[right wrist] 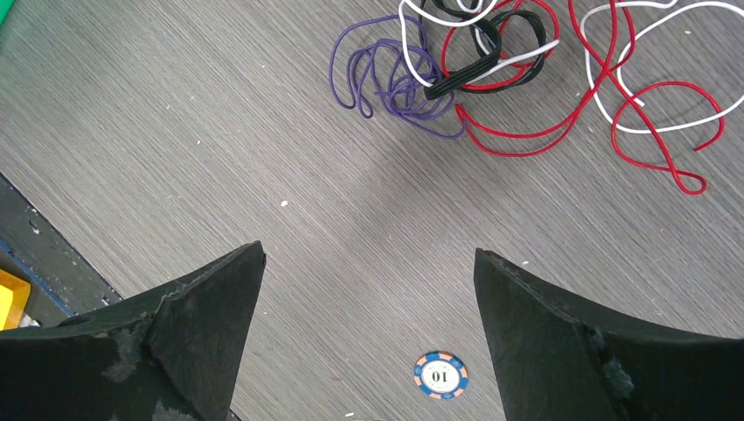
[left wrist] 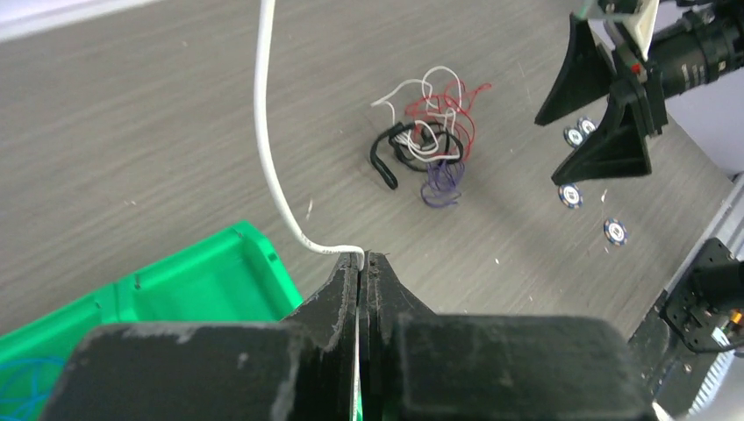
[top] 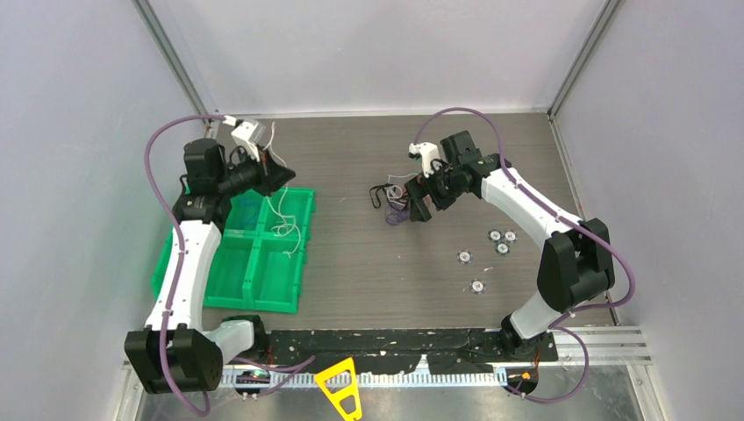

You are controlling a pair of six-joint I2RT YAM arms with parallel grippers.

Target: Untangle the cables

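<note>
A tangle of cables, red, white, black and purple, lies on the table mid-back in the top view (top: 395, 202). It also shows in the left wrist view (left wrist: 430, 140) and the right wrist view (right wrist: 491, 70). My left gripper (top: 285, 175) is raised over the far corner of the green tray. It is shut on a separate white cable (left wrist: 268, 158), pinched at the fingertips (left wrist: 364, 257). In the top view this white cable (top: 282, 215) hangs down into the tray. My right gripper (top: 419, 206) is open and empty beside the tangle, its jaws wide apart (right wrist: 368, 254).
The green four-compartment tray (top: 232, 272) sits at the left; thin blue wire shows in one compartment (left wrist: 26, 386). Several small round discs (top: 502, 239) lie right of centre, one below my right gripper (right wrist: 440, 375). A yellow triangular piece (top: 342, 386) sits at the near edge.
</note>
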